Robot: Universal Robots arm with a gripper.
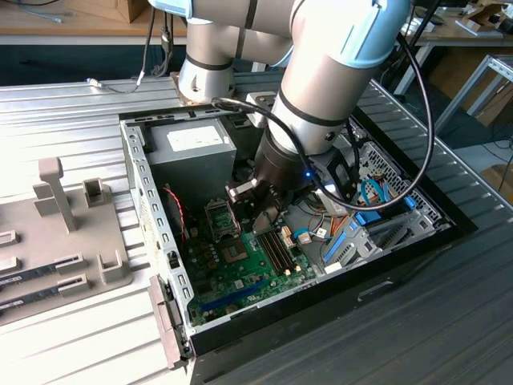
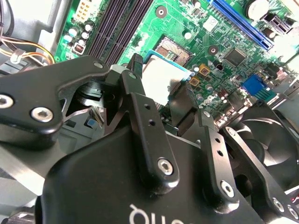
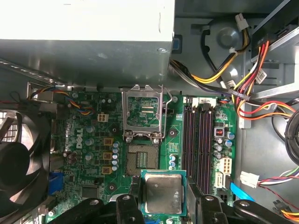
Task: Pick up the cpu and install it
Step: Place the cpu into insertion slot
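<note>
The black two-fingered gripper [image 3: 161, 198] clamps the flat square green-rimmed, silver-lidded cpu [image 3: 163, 193] just short of the open square motherboard socket [image 3: 143, 160]; tilted or misaligned seating could bend the socket's contacts.

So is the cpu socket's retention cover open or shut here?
Open: its metal frame is flipped up, the socket bare, and the cpu sits in the gripper.
</note>
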